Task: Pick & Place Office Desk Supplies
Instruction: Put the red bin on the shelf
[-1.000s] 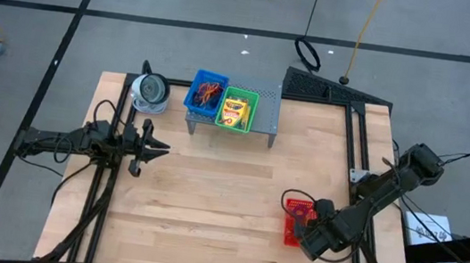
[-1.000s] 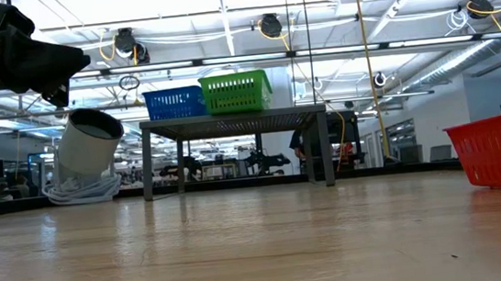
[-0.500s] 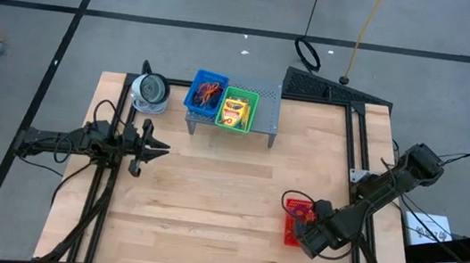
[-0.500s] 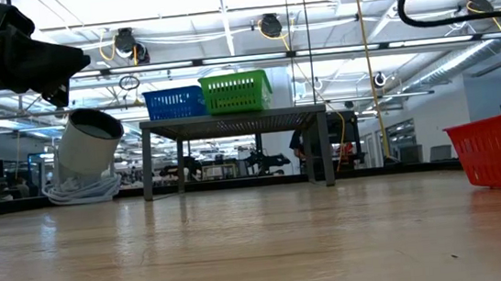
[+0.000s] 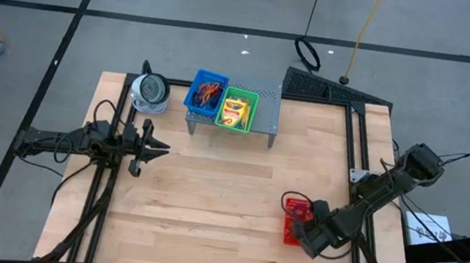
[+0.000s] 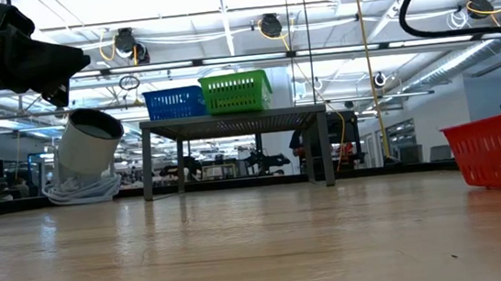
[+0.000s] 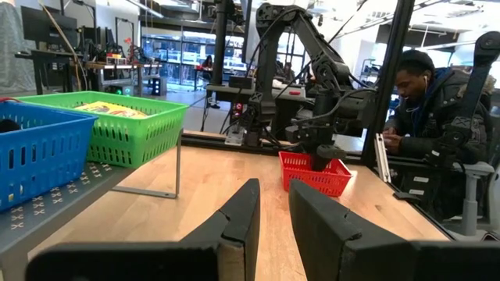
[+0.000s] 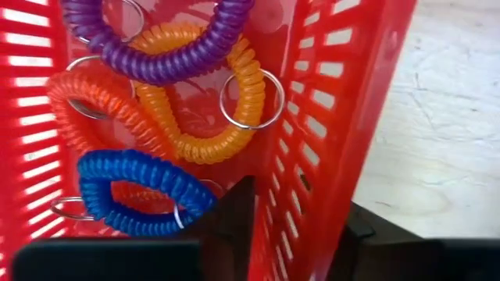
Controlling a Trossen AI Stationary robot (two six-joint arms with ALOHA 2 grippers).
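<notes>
The right hand (image 5: 302,232) is reaching into the red basket (image 5: 294,220) at about four o'clock on the counter (image 5: 208,200), its fingers straddling the basket wall, spread. Inside are lying coiled loops (image 8: 168,101) in purple, orange and blue. The left hand (image 5: 159,148) is hovering at nine o'clock, fingers slightly parted, holding nothing. Crayon boxes (image 5: 235,112) are sitting in the green basket (image 5: 239,109) on the shelf (image 5: 265,108) at twelve o'clock.

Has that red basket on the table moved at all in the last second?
Yes, slightly. In the low view the red basket has slid left, toward the metal shelf. The right gripper straddles its wall.
</notes>
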